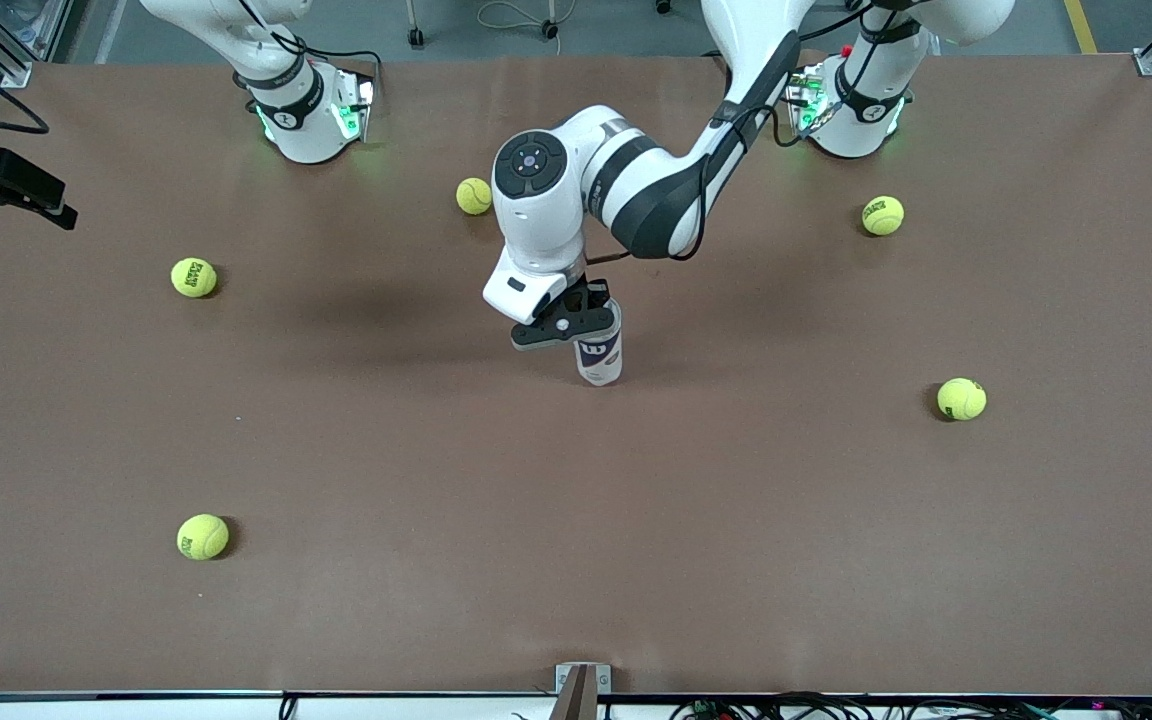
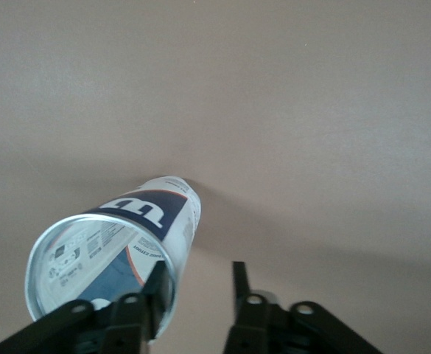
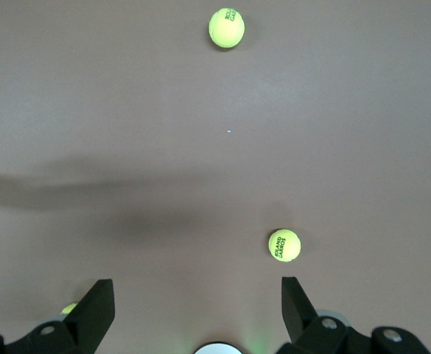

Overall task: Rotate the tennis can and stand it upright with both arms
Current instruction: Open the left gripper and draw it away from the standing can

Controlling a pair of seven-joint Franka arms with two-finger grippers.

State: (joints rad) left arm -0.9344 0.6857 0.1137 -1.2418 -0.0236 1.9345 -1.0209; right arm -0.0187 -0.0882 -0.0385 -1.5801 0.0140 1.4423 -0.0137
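Note:
The tennis can (image 1: 600,352), a clear tube with a white and navy label, stands on end near the middle of the table. Its open mouth (image 2: 97,265) faces up toward the left wrist camera. My left gripper (image 1: 584,312) hangs over the can's top. In the left wrist view the left gripper (image 2: 199,267) is open, with one finger (image 2: 156,284) just inside the rim and the other finger (image 2: 239,280) outside, apart from the wall. My right gripper (image 3: 198,284) waits wide open and empty, high over its own base; the front view shows it at the left edge.
Several yellow-green tennis balls lie scattered on the brown table (image 1: 576,560), among them one (image 1: 474,196) between the two bases, one (image 1: 961,398) toward the left arm's end and one (image 1: 202,536) toward the right arm's end. The black right gripper juts in at the right arm's end.

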